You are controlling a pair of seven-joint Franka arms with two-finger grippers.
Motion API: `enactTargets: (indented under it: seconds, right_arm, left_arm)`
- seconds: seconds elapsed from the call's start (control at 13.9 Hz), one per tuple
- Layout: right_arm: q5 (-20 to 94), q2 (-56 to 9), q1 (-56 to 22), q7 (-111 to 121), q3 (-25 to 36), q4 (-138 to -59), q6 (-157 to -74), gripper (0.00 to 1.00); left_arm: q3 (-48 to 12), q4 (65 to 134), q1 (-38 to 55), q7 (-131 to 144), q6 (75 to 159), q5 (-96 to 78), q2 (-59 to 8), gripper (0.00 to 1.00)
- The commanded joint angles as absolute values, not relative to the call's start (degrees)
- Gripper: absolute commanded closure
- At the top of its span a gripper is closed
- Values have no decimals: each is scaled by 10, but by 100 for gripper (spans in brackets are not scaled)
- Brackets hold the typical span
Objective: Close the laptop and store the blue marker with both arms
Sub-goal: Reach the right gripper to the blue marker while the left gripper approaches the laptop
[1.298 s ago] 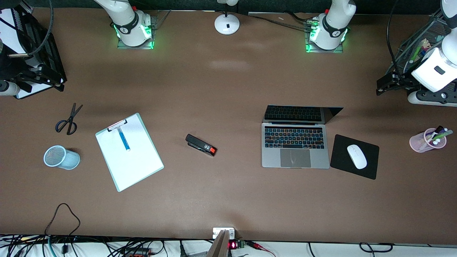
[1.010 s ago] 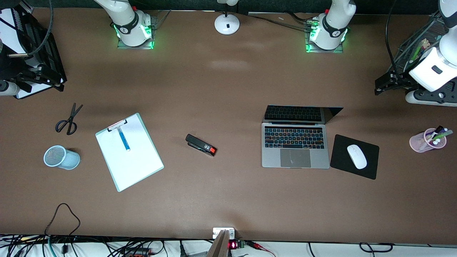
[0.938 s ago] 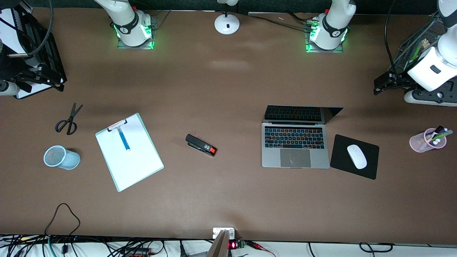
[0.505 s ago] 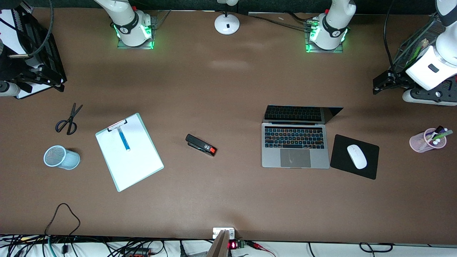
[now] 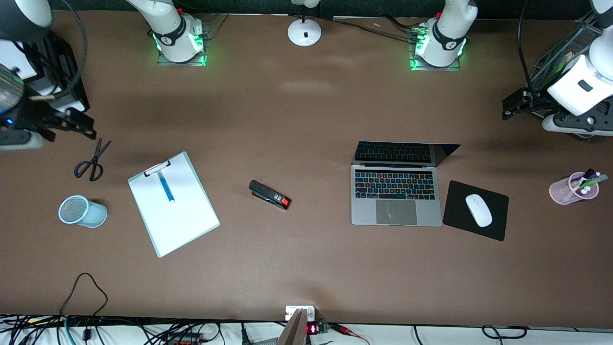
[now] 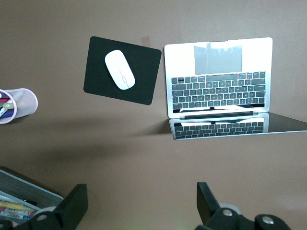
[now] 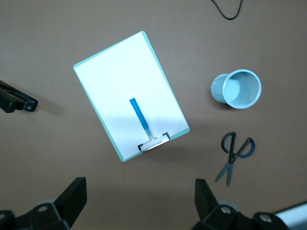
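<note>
The laptop (image 5: 395, 196) lies open on the brown table, its keys lit and its lid (image 5: 404, 153) raised; it also shows in the left wrist view (image 6: 218, 76). The blue marker (image 5: 165, 186) lies on a white clipboard (image 5: 173, 203), its end by the clip; the right wrist view shows the marker (image 7: 140, 117) too. My left gripper (image 5: 508, 109) hangs open and empty over bare table at the left arm's end (image 6: 139, 206). My right gripper (image 5: 80, 126) hangs open and empty over the table above the scissors (image 5: 92, 160), and shows open in its wrist view (image 7: 139, 201).
A black mouse pad (image 5: 495, 225) with a white mouse (image 5: 478, 210) lies beside the laptop. A pink cup of pens (image 5: 572, 188) and a mesh organiser (image 5: 555, 57) stand at the left arm's end. A blue mesh cup (image 5: 81, 211) lies near the clipboard. A black stapler (image 5: 269, 194) lies mid-table.
The right arm has swung in over its end of the table, its gripper now above the scissors. The left gripper has shifted slightly. Nothing on the table has moved.
</note>
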State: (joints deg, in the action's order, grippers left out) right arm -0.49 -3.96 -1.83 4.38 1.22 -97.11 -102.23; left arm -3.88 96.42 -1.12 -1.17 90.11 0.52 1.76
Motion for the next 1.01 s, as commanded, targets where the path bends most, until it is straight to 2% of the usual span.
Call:
enactTargets:
  seconds: [0.0, 0.07, 0.14, 0.22, 0.29, 0.43, 0.5, 0.79, 0.94]
  right_arm:
    - [-4, -43, -19, 67, 9, -1044, -1105, 0]
    - [-4, -54, -21, 70, 8, -1056, -1124, 0]
    - [-4, -73, -21, 73, 7, -1059, -1135, 0]
    - [-4, -99, -22, 89, 6, -1057, -1139, 0]
    - [-2, -119, -22, 103, 6, -1055, -1142, 0]
    - [-1, -153, -22, 117, 6, -1055, -1162, 0]
    - [-1, -163, -24, 123, 5, -1056, -1168, 0]
    - [-2, -206, -30, 130, 4, -1060, -1215, 0]
    - [-2, -212, -30, 133, 4, -1062, -1226, 0]
  left_arm:
    - [-39, 955, -11, -16, 890, 16, 18, 0]
    - [-38, 956, -11, -15, 891, 18, 17, 0]
    - [-38, 957, -11, -16, 890, 18, 17, 6]
    - [-39, 957, -11, -18, 886, 18, 16, 31]
    - [-39, 961, -11, -18, 882, 18, 16, 50]
    - [-46, 960, -7, -17, 866, 17, 16, 81]
    - [-47, 961, -4, -16, 863, 17, 16, 92]
    - [-57, 962, -4, -17, 863, 14, 11, 100]
    - [-73, 962, -4, -7, 850, 14, 11, 100]
